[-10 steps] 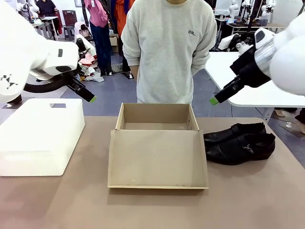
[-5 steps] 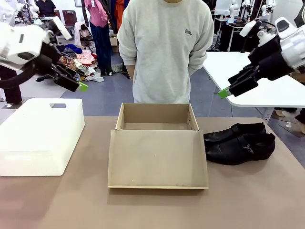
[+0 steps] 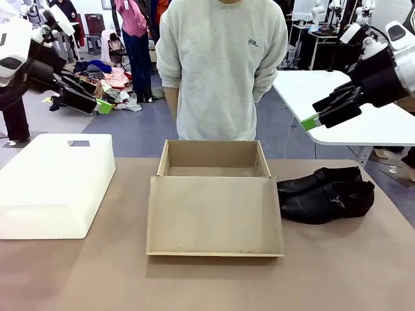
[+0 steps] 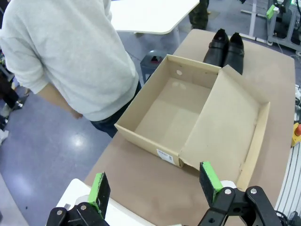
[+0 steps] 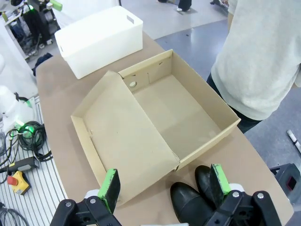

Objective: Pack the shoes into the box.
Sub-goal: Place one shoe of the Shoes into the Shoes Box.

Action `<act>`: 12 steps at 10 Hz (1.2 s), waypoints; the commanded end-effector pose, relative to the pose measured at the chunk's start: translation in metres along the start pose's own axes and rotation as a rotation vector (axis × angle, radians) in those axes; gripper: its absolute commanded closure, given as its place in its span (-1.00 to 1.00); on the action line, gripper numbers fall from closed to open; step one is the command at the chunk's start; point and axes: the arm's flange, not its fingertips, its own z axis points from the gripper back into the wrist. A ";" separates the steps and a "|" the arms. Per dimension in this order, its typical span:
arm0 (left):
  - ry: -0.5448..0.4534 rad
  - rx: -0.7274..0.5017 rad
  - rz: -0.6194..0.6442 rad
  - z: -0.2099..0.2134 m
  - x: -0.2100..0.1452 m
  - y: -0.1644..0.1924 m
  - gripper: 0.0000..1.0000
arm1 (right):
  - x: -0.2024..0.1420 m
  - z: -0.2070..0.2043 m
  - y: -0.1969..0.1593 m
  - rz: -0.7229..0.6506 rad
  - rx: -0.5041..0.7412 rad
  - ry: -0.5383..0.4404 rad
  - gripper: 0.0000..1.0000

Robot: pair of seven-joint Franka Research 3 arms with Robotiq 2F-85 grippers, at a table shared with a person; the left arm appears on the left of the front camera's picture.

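While left pincer [image 4: 154,183] and right pincer [image 5: 165,181] gape empty | shoes [image 5: 193,200] cropped at bottom edge | box [image 5: 188,117] open

**Both arms lift and draw outward**

The left gripper [image 3: 102,106] has risen and swung toward the left edge, higher above the bin [image 3: 52,188]. The right gripper [image 3: 311,122] has climbed and pulled back to the right, farther above the shoes [image 3: 327,194]. The person [image 3: 220,71] has edged slightly toward the robot's left.

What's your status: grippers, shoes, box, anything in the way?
Left gripper open, high, empty. Right gripper likewise. Shoes beside box, not yet packed; box open. Nothing in the way.
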 end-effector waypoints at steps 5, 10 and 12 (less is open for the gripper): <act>0.001 0.001 0.001 0.000 0.000 0.000 -1.00 | -0.001 0.000 0.000 0.001 0.002 0.000 -1.00; 0.001 0.001 0.001 0.000 0.000 0.000 -1.00 | 0.002 0.003 -0.004 0.039 -0.008 0.035 -1.00; 0.001 0.001 0.001 0.000 0.000 0.000 -1.00 | 0.009 0.017 -0.019 0.100 -0.007 0.084 -1.00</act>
